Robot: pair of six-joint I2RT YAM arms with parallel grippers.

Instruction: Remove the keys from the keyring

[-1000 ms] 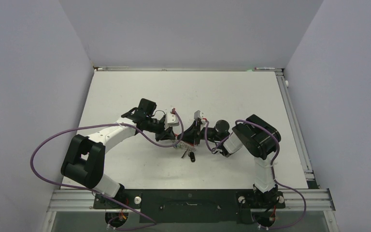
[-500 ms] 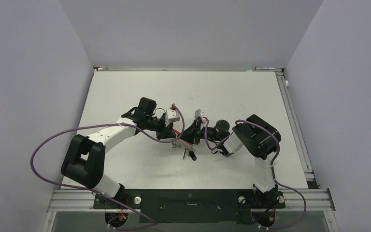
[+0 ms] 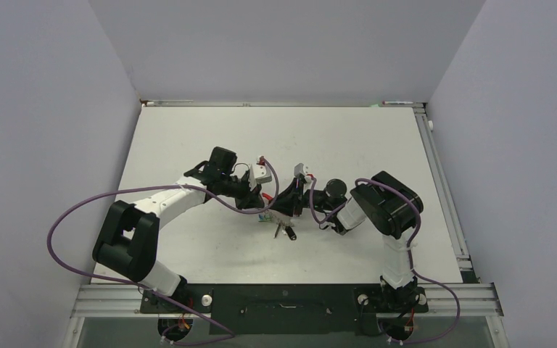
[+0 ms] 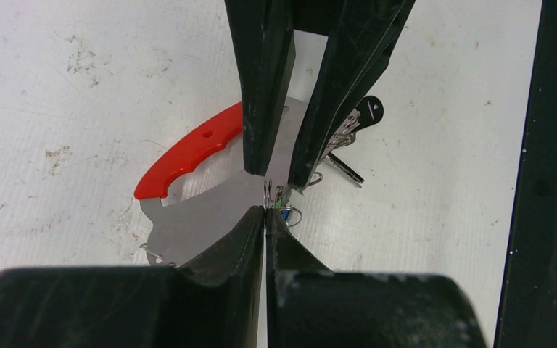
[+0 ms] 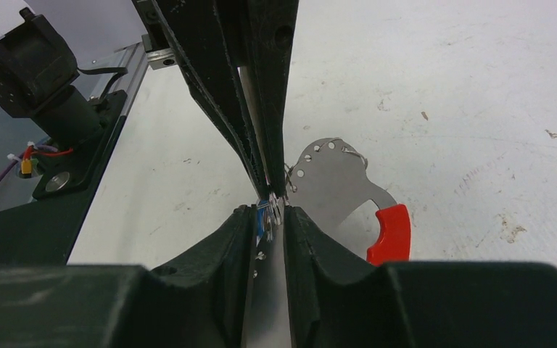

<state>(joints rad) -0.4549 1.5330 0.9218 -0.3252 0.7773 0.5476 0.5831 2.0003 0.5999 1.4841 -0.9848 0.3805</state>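
In the top view the keys [image 3: 284,232] are barely made out at mid-desk [image 4: 80,94], and the keyring [image 4: 188,154] is half hidden by fingers. The left gripper [image 4: 265,212] jaws are pressed shut on a thin wire loop of the keys. The right gripper [image 5: 269,214] jaws are slightly open near the keyring's grey plate.

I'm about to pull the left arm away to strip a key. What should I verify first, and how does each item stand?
1. Right tool clamped on the keyring: not ok, its jaws are opening.
2. Left tool shut: ok.
3. Left tool pinching a wire loop: cannot tell; it sits right at the tip.
4. Keys off the keyring: not ok, the bunch sits against it.
5. Room between the tools: not ok, tips almost meet.
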